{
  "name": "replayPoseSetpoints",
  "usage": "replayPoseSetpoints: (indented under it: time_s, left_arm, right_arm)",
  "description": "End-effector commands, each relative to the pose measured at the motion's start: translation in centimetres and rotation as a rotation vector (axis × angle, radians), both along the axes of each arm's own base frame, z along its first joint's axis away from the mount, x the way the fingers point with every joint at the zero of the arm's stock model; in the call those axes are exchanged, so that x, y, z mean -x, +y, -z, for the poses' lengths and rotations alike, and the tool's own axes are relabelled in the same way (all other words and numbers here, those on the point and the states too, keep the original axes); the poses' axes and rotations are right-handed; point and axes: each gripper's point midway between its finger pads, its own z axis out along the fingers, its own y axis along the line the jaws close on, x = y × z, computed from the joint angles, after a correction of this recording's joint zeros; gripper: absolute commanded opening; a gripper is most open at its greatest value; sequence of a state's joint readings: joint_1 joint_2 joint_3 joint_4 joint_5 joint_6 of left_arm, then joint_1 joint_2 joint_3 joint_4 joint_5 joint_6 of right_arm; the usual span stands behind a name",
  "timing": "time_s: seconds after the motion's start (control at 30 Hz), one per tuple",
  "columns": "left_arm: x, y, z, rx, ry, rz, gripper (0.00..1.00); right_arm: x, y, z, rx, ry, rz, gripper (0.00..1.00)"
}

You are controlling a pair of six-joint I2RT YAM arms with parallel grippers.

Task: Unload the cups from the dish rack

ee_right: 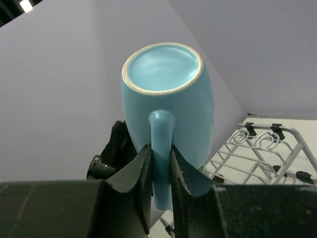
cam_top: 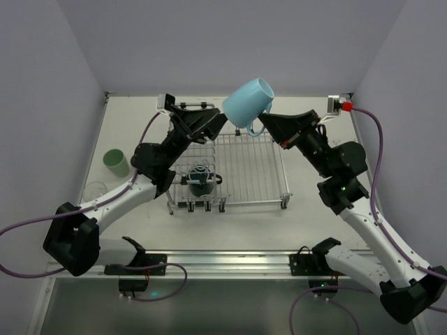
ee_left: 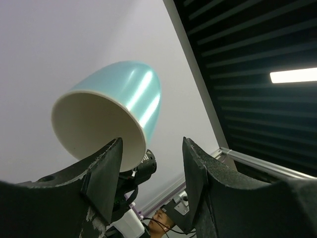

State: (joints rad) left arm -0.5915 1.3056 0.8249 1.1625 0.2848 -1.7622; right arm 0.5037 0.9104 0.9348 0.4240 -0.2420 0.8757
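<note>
My right claw (ee_right: 159, 156) pinches light-blue mug (ee_right: 171, 94) by handle, mug aloft over dish rack (cam_top: 246, 167) far edge. My left claw (ee_left: 151, 168) half-wide, empty, mug rim just ahead; open air around.

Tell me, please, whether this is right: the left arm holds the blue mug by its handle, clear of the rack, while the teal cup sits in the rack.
Wrong arm: the right wrist view shows the right fingers pinching the mug by its handle. The mug is clear of the rack, the teal cup in it.
</note>
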Motion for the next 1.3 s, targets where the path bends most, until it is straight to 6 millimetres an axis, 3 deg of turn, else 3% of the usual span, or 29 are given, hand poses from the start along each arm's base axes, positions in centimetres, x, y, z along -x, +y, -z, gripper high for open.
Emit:
replayPoseSetpoints:
  time_s: [0.0,0.47,0.83,1.27]
  left_arm:
    - [0.7,0.8,-2.8,0.077,-0.068,-0.017,0.56]
    - [0.1,0.9,-3.4,0.093,-0.062,-0.033,0.54]
    - [0.3,1.2,-4.0,0.134,-0.062,-0.014,0.41]
    - [0.4,1.5,-3.9,0.201,-0.051,0.031,0.38]
  right_arm:
    - [2.8,-1.2,-6.7,-0.117,-0.194,-0.023,0.00]
    - [2.7,-0.1,-6.2,-0.105,-0.193,-0.065,0.00]
    - [2.5,0.4,-6.0,-0.110,-0.205,-0.082,0.00]
    - [2.2,1.2,-6.0,-0.126,-0.204,-0.110,0.00]
